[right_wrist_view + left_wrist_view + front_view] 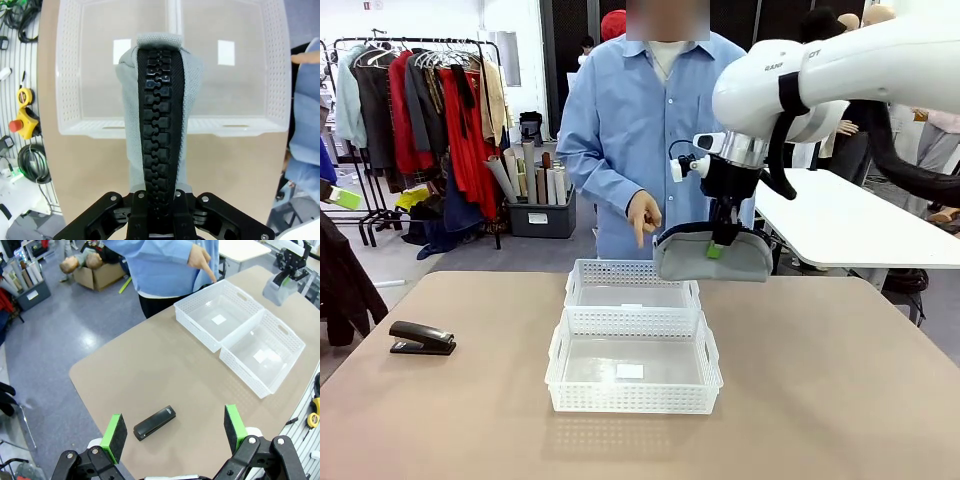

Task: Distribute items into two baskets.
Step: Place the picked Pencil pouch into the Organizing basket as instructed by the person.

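My right gripper (723, 240) is shut on the top of the grey pouch bag (713, 257), which hangs in the air over the right end of the far basket (620, 272). The near basket (630, 398) touches it in front. In the right wrist view the pouch (160, 125), with its black zip, hangs before the two baskets (67, 75) (277, 75). The black stapler (421, 339) lies on the table at the left. My left gripper (175, 432) stands open high above the stapler (155, 423), empty.
A person in a blue shirt stands at the far side, one hand (642, 218) pointing down toward the far basket. The brown table (820, 400) has free room on both sides of the baskets. A white table (860, 225) stands behind at the right.
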Controlling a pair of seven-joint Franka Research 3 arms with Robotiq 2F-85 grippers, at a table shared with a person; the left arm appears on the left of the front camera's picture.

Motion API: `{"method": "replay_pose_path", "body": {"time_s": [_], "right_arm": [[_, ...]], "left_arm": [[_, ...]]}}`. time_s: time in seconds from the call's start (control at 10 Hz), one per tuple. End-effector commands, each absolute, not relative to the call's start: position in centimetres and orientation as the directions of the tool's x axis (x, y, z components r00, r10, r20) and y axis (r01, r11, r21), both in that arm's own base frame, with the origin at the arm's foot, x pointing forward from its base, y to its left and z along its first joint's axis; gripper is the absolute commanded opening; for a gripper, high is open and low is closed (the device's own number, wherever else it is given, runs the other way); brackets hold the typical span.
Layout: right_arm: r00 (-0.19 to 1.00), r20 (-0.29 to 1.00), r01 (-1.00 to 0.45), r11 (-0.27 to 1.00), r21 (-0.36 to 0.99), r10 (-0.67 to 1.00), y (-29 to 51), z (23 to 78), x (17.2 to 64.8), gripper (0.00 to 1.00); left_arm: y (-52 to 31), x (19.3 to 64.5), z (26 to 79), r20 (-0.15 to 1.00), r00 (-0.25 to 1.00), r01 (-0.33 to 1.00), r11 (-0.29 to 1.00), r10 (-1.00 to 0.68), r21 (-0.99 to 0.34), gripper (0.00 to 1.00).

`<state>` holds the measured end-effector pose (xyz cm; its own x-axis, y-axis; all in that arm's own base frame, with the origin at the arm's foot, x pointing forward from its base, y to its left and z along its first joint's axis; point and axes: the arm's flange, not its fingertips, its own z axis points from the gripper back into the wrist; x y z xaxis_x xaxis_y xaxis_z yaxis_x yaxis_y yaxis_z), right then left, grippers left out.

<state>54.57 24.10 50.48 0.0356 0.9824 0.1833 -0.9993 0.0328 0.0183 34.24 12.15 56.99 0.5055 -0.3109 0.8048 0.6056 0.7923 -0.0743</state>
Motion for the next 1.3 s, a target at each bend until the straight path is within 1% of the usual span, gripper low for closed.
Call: {"method": "replay_pose_path", "body": {"time_s": [0.0, 0.2, 0.7, 0.9, 1.2], "right_arm": [[0.062, 0.212, -0.998, 0.061, 0.010, 0.975, 25.6, 50.6, 56.6, 0.00], [0.042, 0.199, -0.999, 0.042, 0.005, 0.979, 27.2, 50.1, 58.2, 0.00], [0.054, 0.162, -0.999, 0.054, 0.009, 0.985, 30.5, 48.1, 63.3, 0.00], [0.038, 0.146, -0.999, 0.036, 0.017, 0.989, 31.9, 46.9, 65.5, 0.00], [0.023, 0.170, -0.999, 0.019, 0.027, 0.985, 34.1, 45.3, 66.9, 0.00]], "left_arm": [[12.2, 34.3, 57.1, 0.816, 0.488, 0.619, 0.782, -0.309, -0.074, 1.00], [12.2, 34.3, 57.1, 0.816, 0.488, 0.619, 0.782, -0.309, -0.074, 1.00], [12.2, 34.3, 57.1, 0.816, 0.488, 0.619, 0.782, -0.309, -0.074, 1.00], [12.2, 34.3, 57.1, 0.816, 0.488, 0.619, 0.782, -0.309, -0.074, 1.00], [12.2, 34.3, 57.1, 0.816, 0.488, 0.619, 0.782, -0.309, -0.074, 1.00]]}}
